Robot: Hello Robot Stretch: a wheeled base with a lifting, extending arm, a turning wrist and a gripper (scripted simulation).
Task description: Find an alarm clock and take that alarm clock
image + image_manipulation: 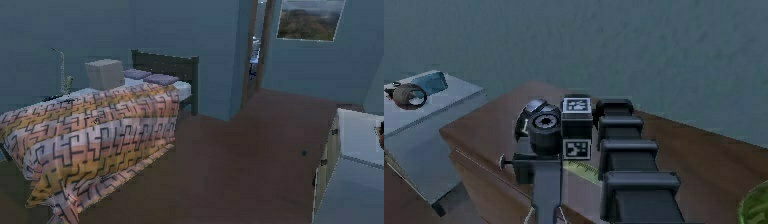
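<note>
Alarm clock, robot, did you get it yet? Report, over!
Gripper seen against brown surface; load unclear. Small round thing on pale cabinet, maybe the clock. Nothing blocking it.

The arm [629,165], a dark square bar built of stacked segments, rises from the arm side view's bottom edge just right of the middle. At its far end are two small white squares [576,105] with black marks. Left of them is the claw [532,132], with a dark, rounded body. Its far end is hard to make out, so I cannot tell whether it holds anything.
</note>
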